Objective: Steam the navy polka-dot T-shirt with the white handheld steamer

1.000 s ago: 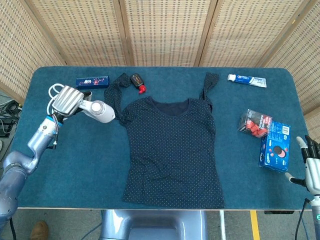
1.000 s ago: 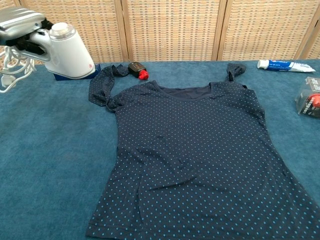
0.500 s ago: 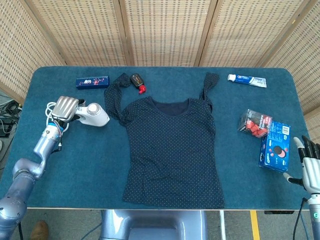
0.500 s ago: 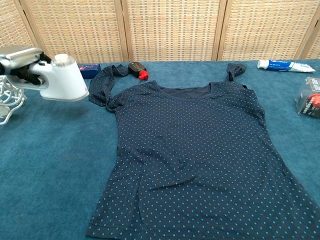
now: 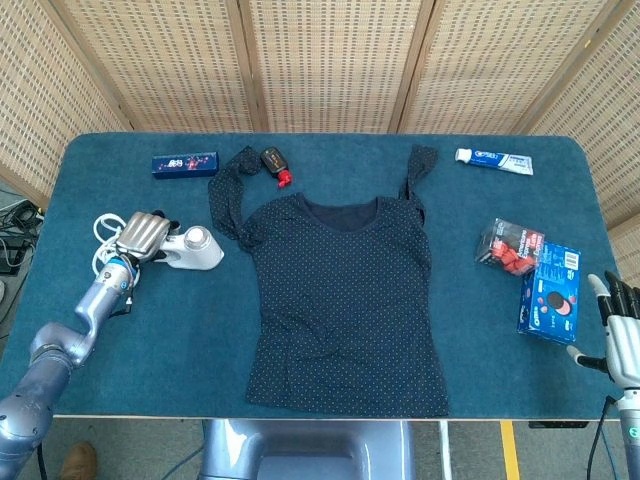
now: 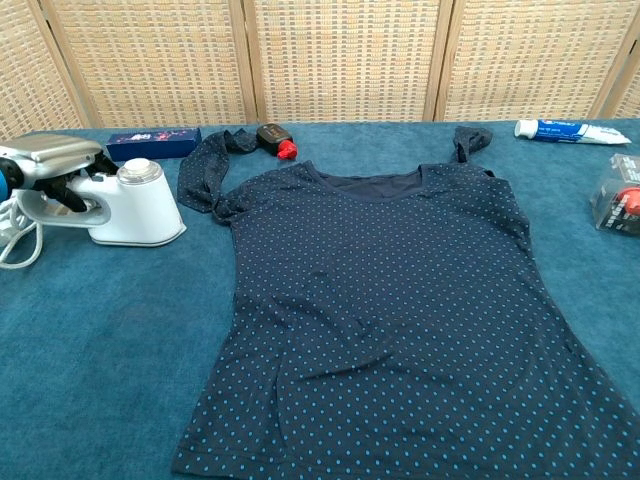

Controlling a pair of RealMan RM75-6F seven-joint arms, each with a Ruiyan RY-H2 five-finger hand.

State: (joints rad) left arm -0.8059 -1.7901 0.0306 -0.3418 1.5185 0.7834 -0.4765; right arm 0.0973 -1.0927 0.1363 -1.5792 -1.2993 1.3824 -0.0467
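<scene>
The navy polka-dot T-shirt (image 5: 345,290) (image 6: 400,320) lies flat in the middle of the blue table, sleeves spread toward the back. The white handheld steamer (image 5: 195,250) (image 6: 130,205) stands on the table just left of the shirt's left sleeve. My left hand (image 5: 140,235) (image 6: 50,165) is opening to release the steamer, its fingers still in the handle. The steamer's white cord (image 5: 103,232) coils beside the wrist. My right hand (image 5: 620,335) hovers at the table's right front edge with fingers spread and nothing in it.
A blue box (image 5: 184,163), a small dark bottle with a red cap (image 5: 276,163) and a toothpaste tube (image 5: 494,159) lie along the back. A red-and-black packet (image 5: 510,246) and a blue carton (image 5: 550,292) sit at the right.
My left hand has lowered the steamer from the air down onto the table, left of the shirt, drawing it slightly toward the front. The right hand has stayed put.
</scene>
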